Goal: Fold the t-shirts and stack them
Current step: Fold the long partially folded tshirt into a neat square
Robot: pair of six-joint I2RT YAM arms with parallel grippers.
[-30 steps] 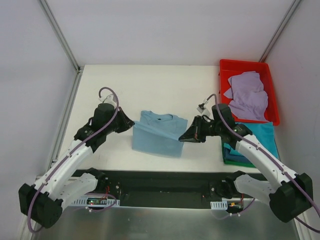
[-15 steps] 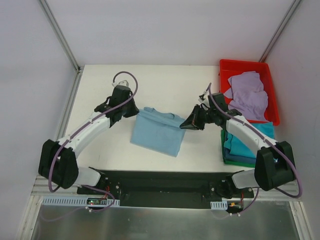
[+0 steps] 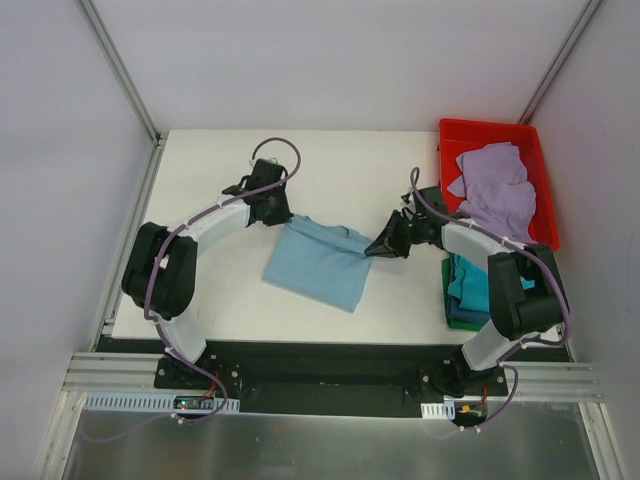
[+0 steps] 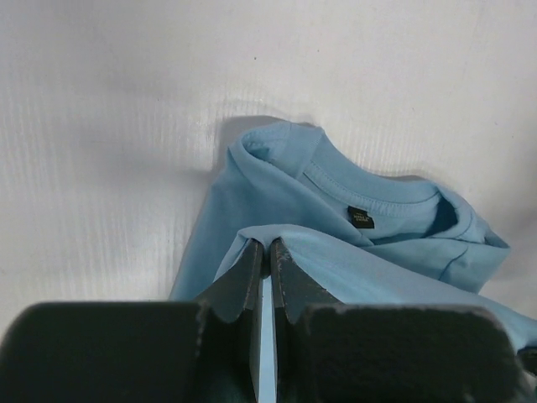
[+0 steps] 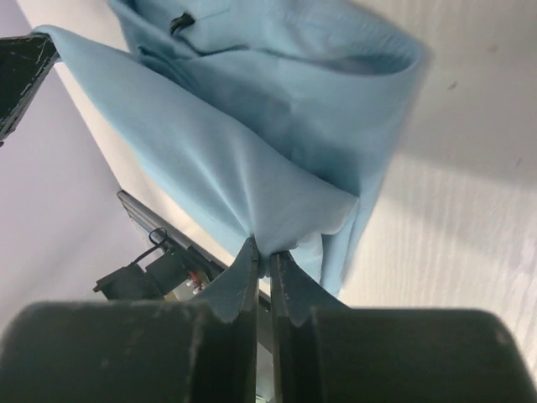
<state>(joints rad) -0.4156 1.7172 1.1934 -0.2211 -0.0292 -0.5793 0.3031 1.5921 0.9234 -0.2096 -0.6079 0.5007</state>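
Both my arms have swung out from the near side toward the far side in the last second, carrying the pinched edge of the blue tee [image 3: 315, 265] away from me and down over its own body. My left pincer [image 3: 283, 216] is clenched on one corner of that edge and my right pincer [image 3: 380, 247] is clenched on the other, so the cloth hangs between them as a taut sheet. From the left wrist, the held layer now sits just short of the collar [image 4: 369, 189], with the small dark label [image 4: 359, 216] still showing. I judge the lengthwise fold is nearly laid, with the last of the lowering and letting go to come. The tee lies mid-counter [image 3: 200, 170], apart from the stack [image 3: 475, 300] of teal, blue and green tees at the near right. A lavender tee [image 3: 495, 190] waits crumpled in the red bin [image 3: 448, 128] at the far right. The cotton is soft and matte, gathering into fine creases at my right fingertips, with a ribbed, rounded collar. The counter is white and faintly ridged.
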